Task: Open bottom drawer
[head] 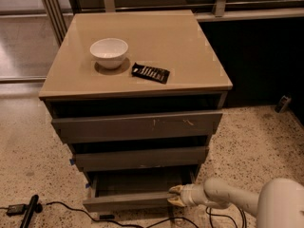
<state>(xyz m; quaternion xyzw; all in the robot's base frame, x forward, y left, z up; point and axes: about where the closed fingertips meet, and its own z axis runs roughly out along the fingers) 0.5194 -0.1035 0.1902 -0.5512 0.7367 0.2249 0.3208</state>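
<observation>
The bottom drawer (126, 201) is the lowest and narrowest of three dark grey-brown drawers in a cabinet. It stands pulled out, with its shallow grey box body showing from above. My gripper (174, 196) is at the right end of the drawer's front, on the end of my white arm that comes in from the lower right. Its yellowish fingertips (175, 190) sit at the top edge of the drawer front.
The cabinet's beige top (156, 37) holds a white bowl (109, 52) and a dark flat packet (150, 72). The top drawer (137, 126) and middle drawer (140, 157) are above. Black cables and a black object (28, 212) lie on the speckled floor at lower left.
</observation>
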